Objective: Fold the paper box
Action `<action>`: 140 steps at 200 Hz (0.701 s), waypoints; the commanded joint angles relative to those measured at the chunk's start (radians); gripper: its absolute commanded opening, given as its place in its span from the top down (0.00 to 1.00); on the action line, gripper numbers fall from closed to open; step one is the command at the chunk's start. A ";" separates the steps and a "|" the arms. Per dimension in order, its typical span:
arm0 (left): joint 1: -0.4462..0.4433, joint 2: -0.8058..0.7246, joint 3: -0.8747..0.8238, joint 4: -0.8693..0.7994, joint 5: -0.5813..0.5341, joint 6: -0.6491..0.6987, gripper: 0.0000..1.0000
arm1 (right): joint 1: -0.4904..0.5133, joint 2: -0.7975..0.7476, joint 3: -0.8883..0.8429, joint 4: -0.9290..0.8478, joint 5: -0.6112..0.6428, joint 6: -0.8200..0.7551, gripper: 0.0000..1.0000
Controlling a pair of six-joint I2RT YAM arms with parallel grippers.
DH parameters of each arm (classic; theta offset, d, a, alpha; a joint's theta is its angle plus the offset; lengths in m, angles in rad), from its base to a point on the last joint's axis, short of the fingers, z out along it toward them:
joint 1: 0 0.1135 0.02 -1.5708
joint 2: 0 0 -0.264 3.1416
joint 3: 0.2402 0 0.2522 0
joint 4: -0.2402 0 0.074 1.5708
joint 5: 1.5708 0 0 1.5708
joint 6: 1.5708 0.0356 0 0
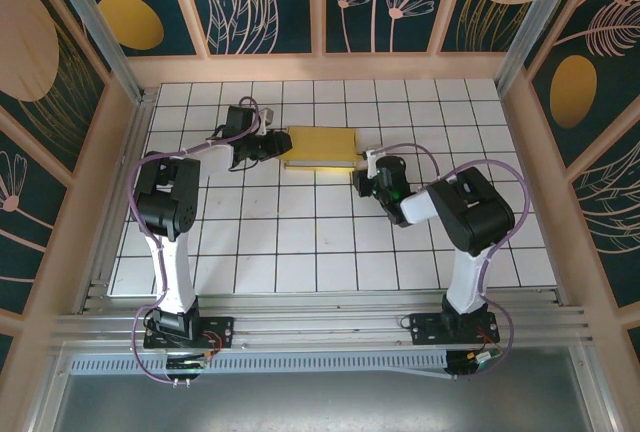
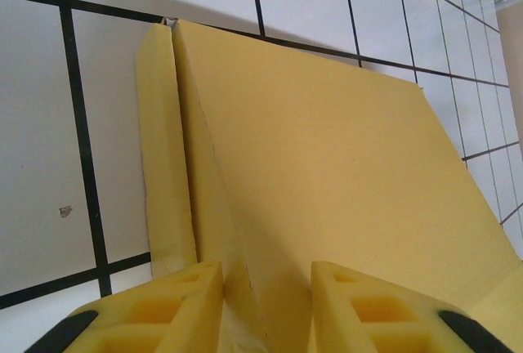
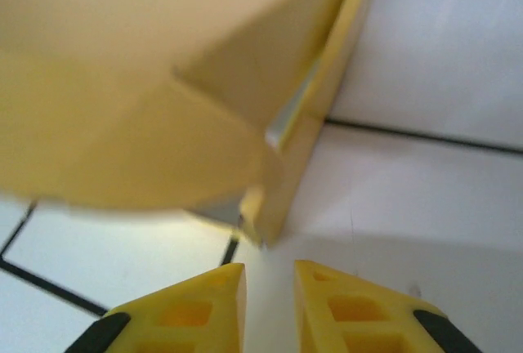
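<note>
**Q:** Where is the box?

**Me:** The box (image 1: 320,148) sits partly folded, yellow side up, on the table (image 1: 300,242), in the middle toward the far edge. Its long axis runs left to right, parallel to that edge.

**Q:** And your grippers?

**Me:** My left gripper (image 2: 267,270) sits at the box's left short end, jaws apart, with a fold line of the card running into the gap. I see nothing pinched there. My right gripper (image 3: 270,270) is just off the near right corner, jaws a little apart with bare tile between them and holding nothing. The corner sits just beyond the tips.

**Q:** Which arm goes next?

**Me:** The right one, I judge. In its wrist view that end gapes slightly, with a pale inner edge showing. The corner lies straight ahead of the fingers, so a short push along the long axis, toward my left gripper, should reach it.
</note>
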 commanded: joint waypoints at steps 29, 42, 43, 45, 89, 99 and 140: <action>-0.001 0.024 0.027 -0.015 -0.050 -0.004 0.68 | -0.012 -0.136 -0.102 0.024 -0.085 0.041 0.66; -0.002 0.022 0.034 -0.022 -0.050 0.000 0.68 | -0.026 -0.177 -0.138 0.047 -0.125 0.077 0.65; -0.003 0.021 0.035 -0.022 -0.050 0.000 0.68 | -0.028 -0.182 -0.141 0.048 -0.129 0.081 0.65; -0.003 0.022 0.038 -0.023 -0.051 0.002 0.68 | -0.031 -0.189 -0.145 0.051 -0.138 0.086 0.64; -0.015 0.030 0.072 -0.066 -0.073 0.039 0.68 | -0.151 -0.370 -0.194 0.124 -0.378 0.305 0.58; -0.016 0.031 0.073 -0.068 -0.081 0.043 0.68 | -0.184 -0.356 -0.136 0.079 -0.470 0.359 0.60; -0.018 0.036 0.077 -0.070 -0.088 0.047 0.68 | -0.220 -0.125 0.333 -0.383 -0.607 0.446 0.61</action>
